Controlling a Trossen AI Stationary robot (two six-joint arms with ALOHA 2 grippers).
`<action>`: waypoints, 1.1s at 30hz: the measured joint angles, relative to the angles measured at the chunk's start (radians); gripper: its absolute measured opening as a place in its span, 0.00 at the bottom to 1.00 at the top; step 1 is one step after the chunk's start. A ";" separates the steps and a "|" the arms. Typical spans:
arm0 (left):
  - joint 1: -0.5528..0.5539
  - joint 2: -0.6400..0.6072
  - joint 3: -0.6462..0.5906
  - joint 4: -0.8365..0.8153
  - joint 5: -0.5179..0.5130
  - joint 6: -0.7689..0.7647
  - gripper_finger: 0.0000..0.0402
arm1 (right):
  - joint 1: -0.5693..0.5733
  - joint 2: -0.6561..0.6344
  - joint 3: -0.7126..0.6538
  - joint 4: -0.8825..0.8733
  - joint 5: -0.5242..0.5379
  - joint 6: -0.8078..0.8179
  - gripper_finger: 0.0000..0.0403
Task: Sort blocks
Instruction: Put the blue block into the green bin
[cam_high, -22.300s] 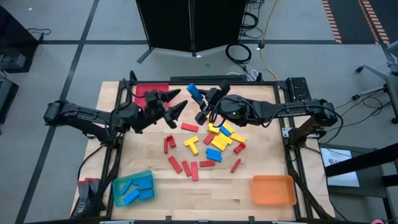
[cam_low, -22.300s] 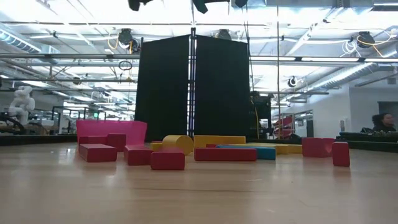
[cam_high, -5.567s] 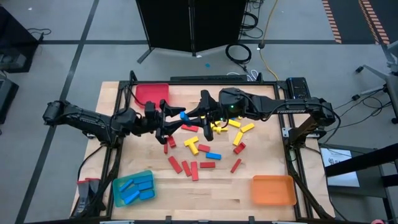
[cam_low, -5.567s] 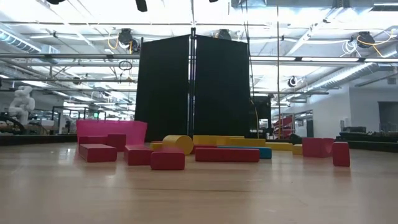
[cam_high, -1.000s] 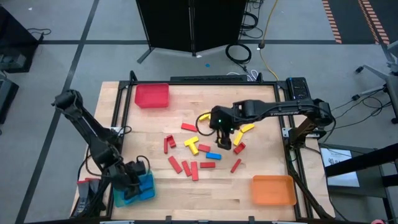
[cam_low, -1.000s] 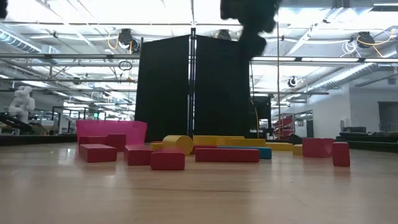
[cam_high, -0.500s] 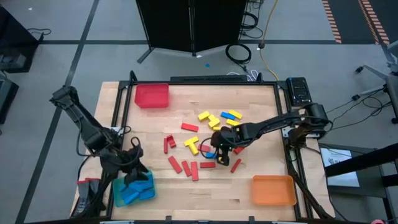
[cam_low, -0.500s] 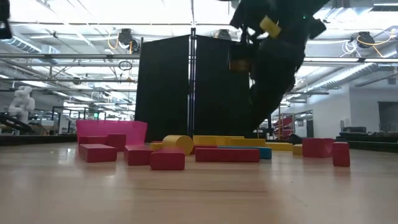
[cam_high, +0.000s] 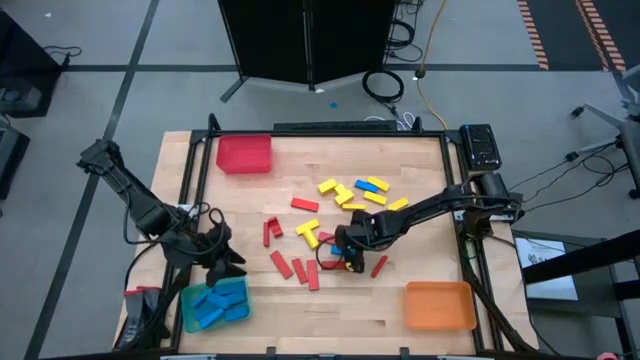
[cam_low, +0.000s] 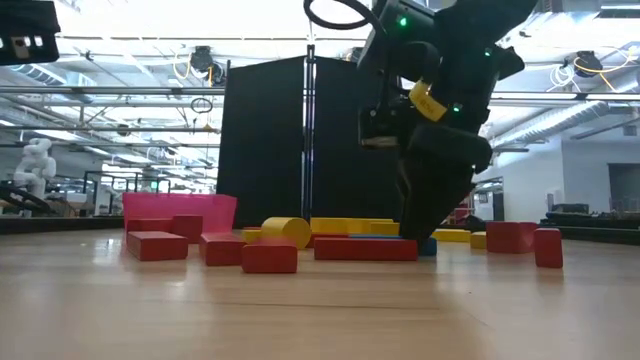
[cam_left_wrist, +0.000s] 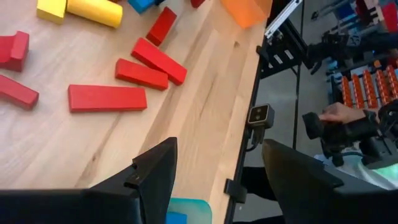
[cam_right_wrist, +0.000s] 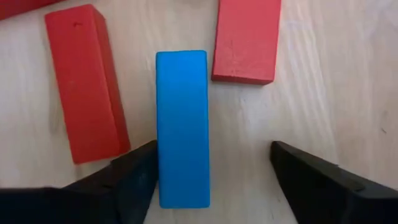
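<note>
Blocks of red, yellow and blue lie scattered over the middle of the wooden bench (cam_high: 300, 310). Nearest the front edge in the high view sit two trays: a teal tray (cam_high: 214, 304) at the left corner, holding several blue bars (cam_high: 212, 300), and an orange tray (cam_high: 438, 305) at the right corner.

Just above the teal tray hangs the left gripper (cam_high: 222, 262), its fingers (cam_left_wrist: 155, 177) spread apart with nothing between them; its wrist view looks past them at several red bars (cam_left_wrist: 107, 98) lying flat on the wood, their long axes fanned at slightly different angles.

At the centre of the scatter the right gripper (cam_high: 345, 252) is down at bench level. In its wrist view its fingers (cam_right_wrist: 134, 174) stand apart, one on each side of a single blue block (cam_right_wrist: 181, 127) that lies flat, its long axis running straight out from the gripper. One finger is right against the bar's side; the other stands clear of it, with bare wood in between. A red block (cam_right_wrist: 86, 115) lies beside the blue one, nearly parallel, and another red block (cam_right_wrist: 246, 40) sits just off its far end.

Farther back lie yellow blocks (cam_high: 340, 192) and a blue one (cam_high: 377, 183), pointing various ways. A red tray (cam_high: 245, 154) stands at the far left corner.
</note>
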 joint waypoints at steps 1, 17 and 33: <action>0.003 0.000 0.000 0.000 -0.001 0.000 0.60 | 0.001 0.001 0.000 -0.003 0.006 0.009 0.69; 0.055 0.000 0.000 0.005 -0.045 0.106 0.60 | -0.003 -0.001 -0.001 0.003 -0.039 0.007 0.21; 0.196 0.000 0.000 0.086 -0.415 0.386 0.60 | -0.089 -0.120 0.336 -0.049 0.026 -0.144 0.21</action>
